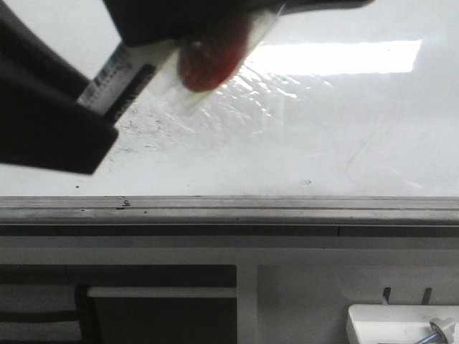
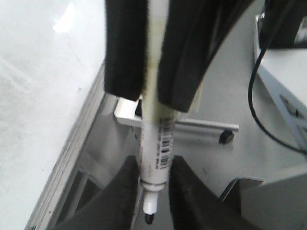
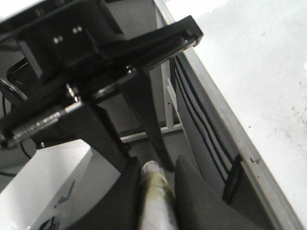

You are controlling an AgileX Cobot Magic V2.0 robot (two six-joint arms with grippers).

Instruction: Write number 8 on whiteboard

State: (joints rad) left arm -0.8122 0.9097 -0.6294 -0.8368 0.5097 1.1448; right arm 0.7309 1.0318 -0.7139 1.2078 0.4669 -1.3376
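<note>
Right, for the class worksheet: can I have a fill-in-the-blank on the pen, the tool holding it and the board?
1. The left tool is closed on a white marker whose barrel carries a printed ____.
2. The marker's uncapped tip is ____ in colour.
3. A grey metal ____ runs along the near edge of the whiteboard.
Missing words: barcode; black; ledge.

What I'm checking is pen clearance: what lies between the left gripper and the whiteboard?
The grey metal ledge, in the left wrist view; the left gripper, shut on a marker, is off the whiteboard.
</note>
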